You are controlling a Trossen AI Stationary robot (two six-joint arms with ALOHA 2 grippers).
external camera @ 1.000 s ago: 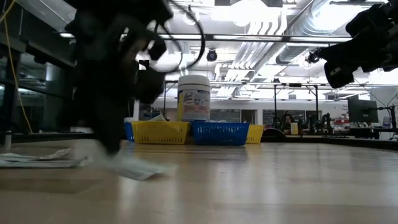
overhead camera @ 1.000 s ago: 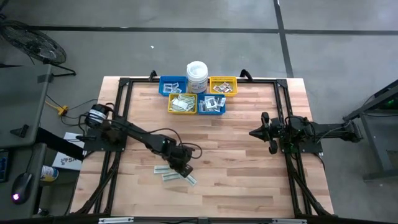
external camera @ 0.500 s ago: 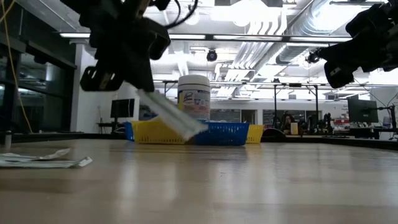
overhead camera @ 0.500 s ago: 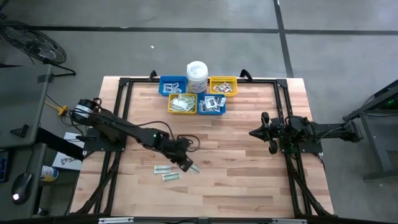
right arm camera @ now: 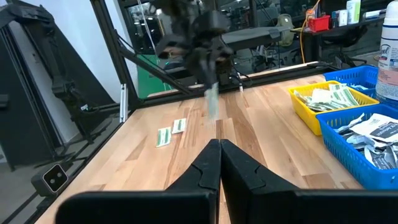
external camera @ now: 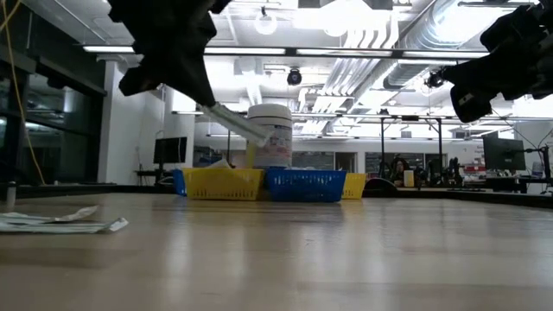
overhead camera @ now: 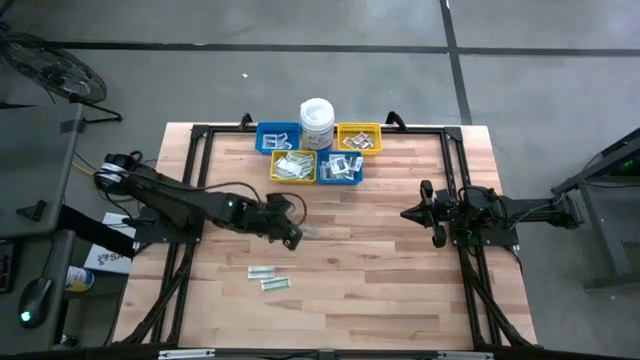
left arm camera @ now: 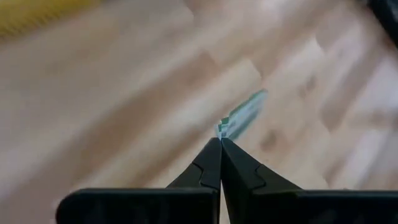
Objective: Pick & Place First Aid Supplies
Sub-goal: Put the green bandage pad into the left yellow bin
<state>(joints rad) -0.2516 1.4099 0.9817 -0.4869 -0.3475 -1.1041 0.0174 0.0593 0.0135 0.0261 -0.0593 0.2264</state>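
Observation:
My left gripper (overhead camera: 293,238) hangs over the middle of the wooden table, shut on a pale green-and-white strip packet (left arm camera: 244,113). The low view shows that packet (external camera: 238,125) well above the table top. Two more strip packets (overhead camera: 262,271) (overhead camera: 275,284) lie flat on the table nearer the front edge. Other supplies fill a yellow bin (overhead camera: 293,166) and a blue bin (overhead camera: 340,168) at the far side. My right gripper (overhead camera: 405,213) waits shut at the right, level above the table, holding nothing. My left gripper pinches one end of the strip (left arm camera: 222,129) between its two fingertips. The fingers slant down and the strip runs on beyond them along their line. The packet is lifted clear of the table, its free end (external camera: 262,138) slanting downward.
A white lidded tub (overhead camera: 317,120) stands at the far edge between a blue bin (overhead camera: 278,138) and a yellow bin (overhead camera: 360,137). A black frame (overhead camera: 200,135) runs round the table's sides. Bare wood lies between the two arms.
My left gripper has risen and gone toward the far edge, toward the bins, tipping from pointing steeply down to a shallower slant. It has stayed shut on the strip, which is lifted clear of the table. The two other strips have stayed where they lay.

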